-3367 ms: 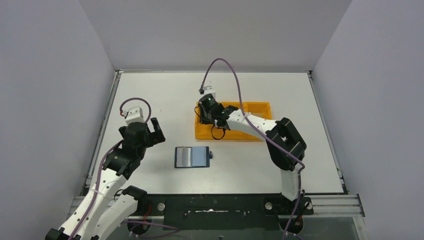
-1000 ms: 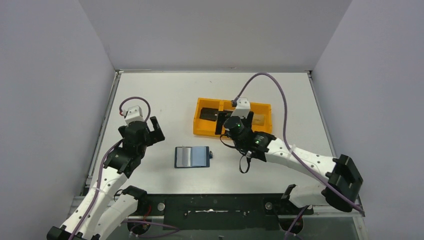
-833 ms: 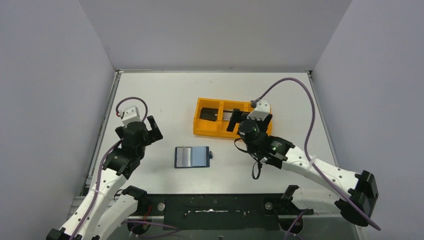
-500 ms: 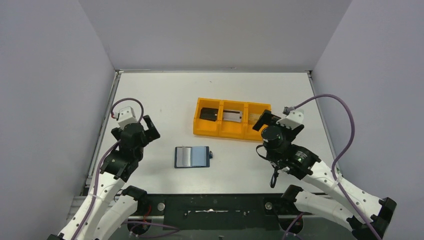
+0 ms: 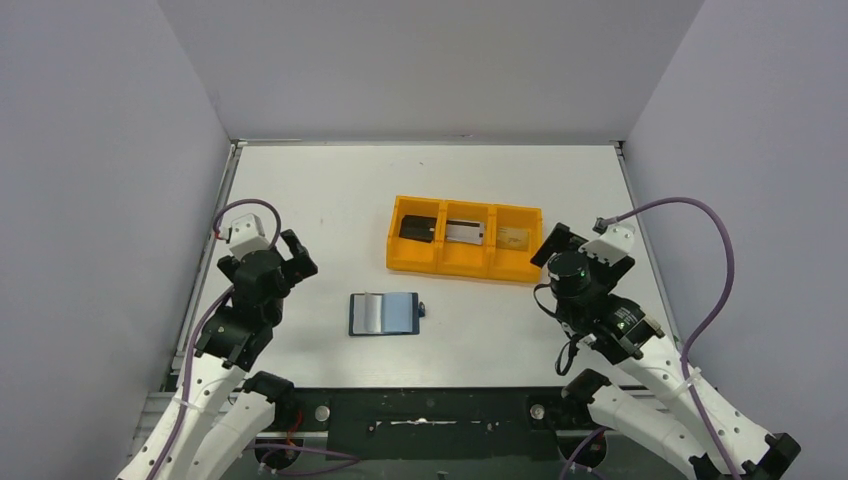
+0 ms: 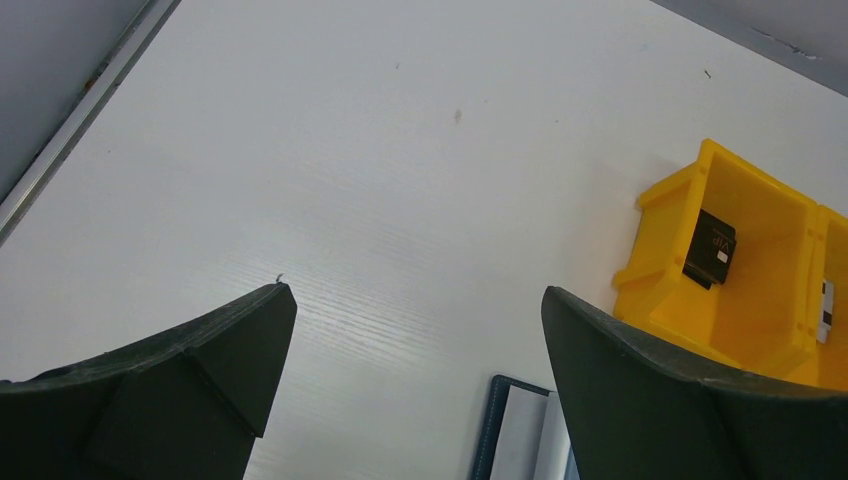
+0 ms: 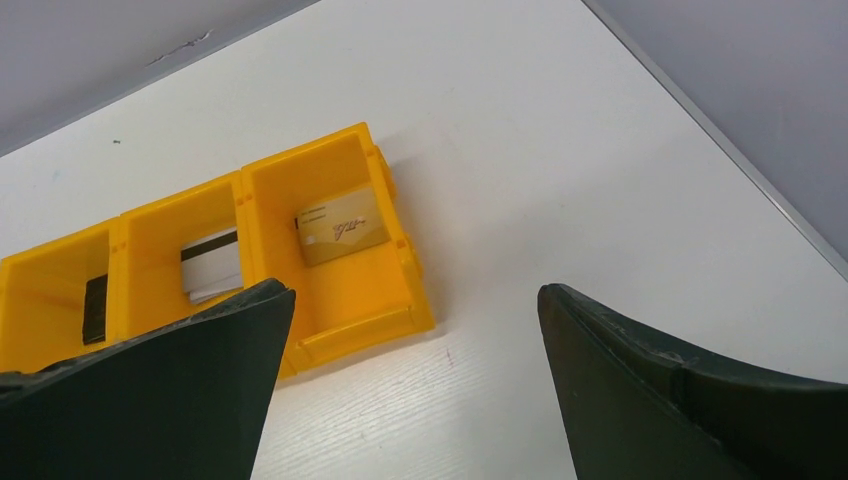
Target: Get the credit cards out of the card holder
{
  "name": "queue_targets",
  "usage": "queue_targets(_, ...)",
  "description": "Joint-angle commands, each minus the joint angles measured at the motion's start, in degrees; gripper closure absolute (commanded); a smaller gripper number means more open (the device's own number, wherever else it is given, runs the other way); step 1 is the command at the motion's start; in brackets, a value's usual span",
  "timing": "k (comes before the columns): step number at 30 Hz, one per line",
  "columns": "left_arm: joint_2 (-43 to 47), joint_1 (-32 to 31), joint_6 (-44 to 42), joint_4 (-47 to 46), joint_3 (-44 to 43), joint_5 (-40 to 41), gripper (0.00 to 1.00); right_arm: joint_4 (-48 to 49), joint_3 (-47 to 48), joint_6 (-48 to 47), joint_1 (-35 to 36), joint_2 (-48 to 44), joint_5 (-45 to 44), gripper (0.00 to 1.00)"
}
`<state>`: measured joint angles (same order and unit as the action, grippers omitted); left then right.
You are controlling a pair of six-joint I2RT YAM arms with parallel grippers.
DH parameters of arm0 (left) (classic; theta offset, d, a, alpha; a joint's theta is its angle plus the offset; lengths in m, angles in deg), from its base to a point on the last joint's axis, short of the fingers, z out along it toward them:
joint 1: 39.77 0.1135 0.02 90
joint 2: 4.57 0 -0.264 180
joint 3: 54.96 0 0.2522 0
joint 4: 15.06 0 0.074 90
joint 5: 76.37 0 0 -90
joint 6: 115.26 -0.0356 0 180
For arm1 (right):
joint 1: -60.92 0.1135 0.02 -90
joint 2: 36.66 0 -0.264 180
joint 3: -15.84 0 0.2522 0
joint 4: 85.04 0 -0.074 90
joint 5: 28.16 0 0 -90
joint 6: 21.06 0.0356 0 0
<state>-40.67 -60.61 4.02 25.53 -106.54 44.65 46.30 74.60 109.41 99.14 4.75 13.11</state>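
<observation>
Well, my left gripper (image 6: 415, 292) and right gripper (image 7: 415, 290) both gape wide, holding nothing.
Upper middle of the top view, black card (image 5: 418, 228), silver card (image 5: 466, 232) and gold card (image 5: 514, 238) lie in separate compartments of the orange tray (image 5: 462, 268); the card holder (image 5: 385, 313) lies open at centre. I judge cards light, stiff, slick: pinch an exposed edge.

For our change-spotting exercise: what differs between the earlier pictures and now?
The right gripper withdrew from over the orange tray toward the near right, open and empty. The left gripper eased slightly left. The card holder stayed put, but the orange tray, which holds three credit cards, turned slightly clockwise.
</observation>
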Motion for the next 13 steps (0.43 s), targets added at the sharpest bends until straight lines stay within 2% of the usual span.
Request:
queue_targets(1,0.6,0.3,-0.8,-3.3,-0.6,0.6,0.03,-1.4,0.3,1.8,-0.2,-1.8,2.0,0.02)
queue_targets(7,0.1,0.3,-0.6,-2.9,-0.7,0.5,0.03,0.1,0.3,0.8,-0.2,-2.1,7.4,0.02)
queue_targets(13,-1.4,0.3,-0.8,-2.0,-1.7,0.1,0.03,-0.6,1.2,2.7,-0.2,-0.4,8.2,0.02)
